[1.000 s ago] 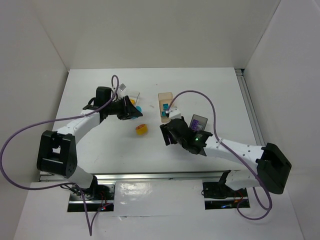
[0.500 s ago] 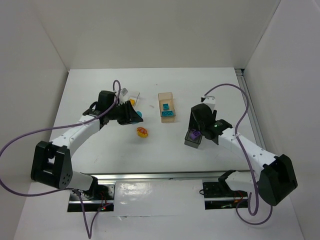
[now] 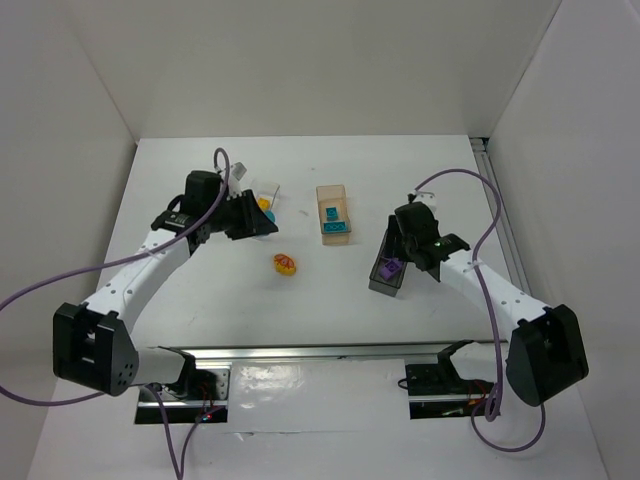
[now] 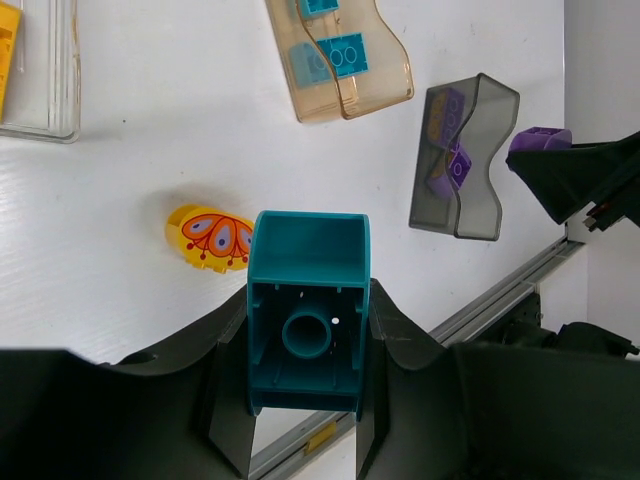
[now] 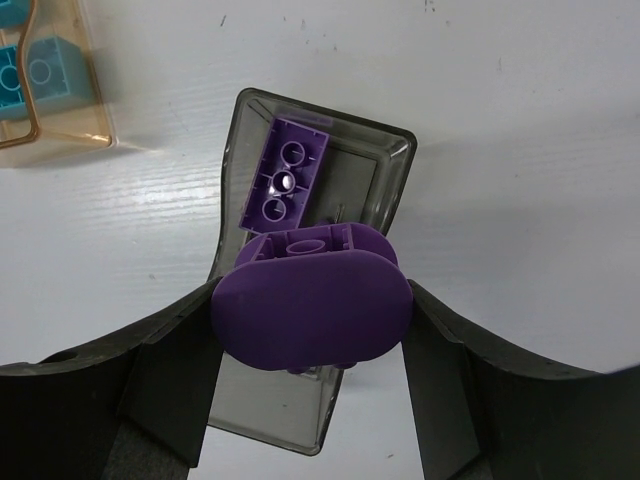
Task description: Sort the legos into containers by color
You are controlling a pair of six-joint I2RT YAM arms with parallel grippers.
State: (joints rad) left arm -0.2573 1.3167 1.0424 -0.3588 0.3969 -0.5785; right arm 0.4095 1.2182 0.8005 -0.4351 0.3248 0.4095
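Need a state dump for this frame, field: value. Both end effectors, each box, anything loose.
left end effector: shut on teal piece, held above the table
right end effector: shut on purple rounded piece, over the grey box
tan box: two teal bricks inside
grey box contents: at least one purple brick
clear tray: yellow piece inside
loose: yellow-orange piece, butterfly print, on the table outside all boxes

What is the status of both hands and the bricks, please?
Left hand shut on teal brick. Right hand shut on purple piece, over grey box. Yellow piece loose on table. No obstruction seen.
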